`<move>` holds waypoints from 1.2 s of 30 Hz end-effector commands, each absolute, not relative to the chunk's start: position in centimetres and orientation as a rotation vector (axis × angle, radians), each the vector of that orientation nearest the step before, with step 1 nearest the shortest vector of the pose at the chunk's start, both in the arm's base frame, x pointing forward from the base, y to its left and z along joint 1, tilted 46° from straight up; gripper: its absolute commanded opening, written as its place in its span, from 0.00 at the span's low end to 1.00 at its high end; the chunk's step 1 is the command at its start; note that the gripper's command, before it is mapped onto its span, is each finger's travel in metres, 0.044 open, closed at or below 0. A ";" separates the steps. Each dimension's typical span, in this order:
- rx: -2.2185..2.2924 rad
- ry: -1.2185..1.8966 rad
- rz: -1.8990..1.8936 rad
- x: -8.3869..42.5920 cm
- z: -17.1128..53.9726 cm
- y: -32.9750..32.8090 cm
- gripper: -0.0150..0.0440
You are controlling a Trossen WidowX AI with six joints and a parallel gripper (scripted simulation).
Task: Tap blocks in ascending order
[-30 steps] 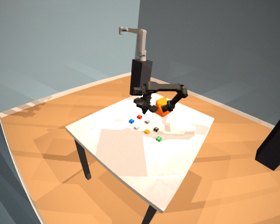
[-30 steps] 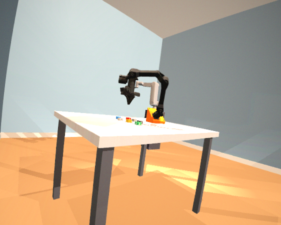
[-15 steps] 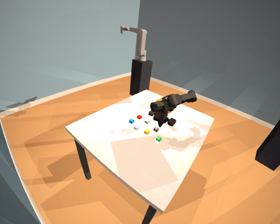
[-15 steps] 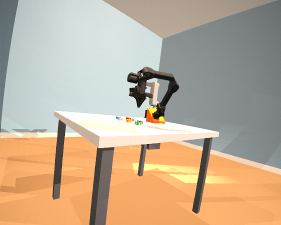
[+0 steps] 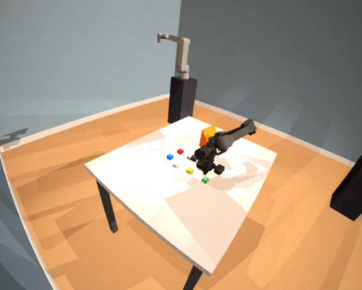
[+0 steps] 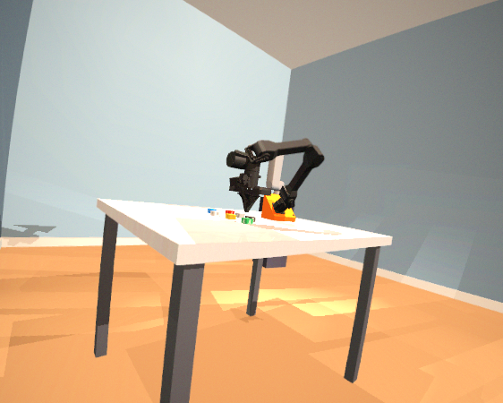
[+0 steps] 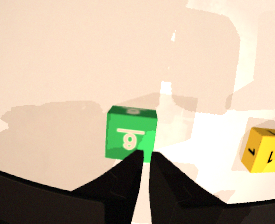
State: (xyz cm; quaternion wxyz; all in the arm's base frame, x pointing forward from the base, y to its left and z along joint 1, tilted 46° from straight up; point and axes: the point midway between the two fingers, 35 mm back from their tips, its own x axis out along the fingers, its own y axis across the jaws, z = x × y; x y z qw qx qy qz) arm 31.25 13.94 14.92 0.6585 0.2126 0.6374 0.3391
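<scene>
My gripper (image 5: pixel 205 173) (image 6: pixel 247 210) (image 7: pixel 146 157) is shut and empty, tips pointing down just above the table beside the green block (image 5: pixel 205 180) (image 6: pixel 248 220) (image 7: pixel 124 133). In the wrist view the tips overlap that block's near edge; its digit looks like an underlined 9 seen upside down. I cannot tell if they touch it. The yellow block (image 5: pixel 189 171) (image 6: pixel 230 217) (image 7: pixel 268 150) shows a 1. The blue block (image 5: pixel 170 156) (image 6: pixel 208 210), red block (image 5: pixel 180 151) (image 6: pixel 229 211) and white block (image 5: pixel 176 165) (image 6: pixel 214 213) stand farther off. A grey block (image 5: pixel 189 156) (image 6: pixel 240 215) is partly hidden. The black block (image 6: pixel 251 218) is mostly hidden.
The arm's orange base (image 5: pixel 208 134) (image 6: pixel 276 210) stands on the white table (image 5: pixel 142 190) (image 6: pixel 135 217). A pale second arm (image 5: pixel 182 55) stands on a dark pedestal (image 5: pixel 181 100) beyond the table. Another dark pedestal (image 5: pixel 355 187) is at the right.
</scene>
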 end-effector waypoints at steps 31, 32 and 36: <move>0.481 1.446 0.764 31.5 17.4 11.3 0.29; 0.481 1.447 0.763 31.5 18.4 10.3 0.29; 0.483 1.448 0.765 31.4 20.7 8.0 0.29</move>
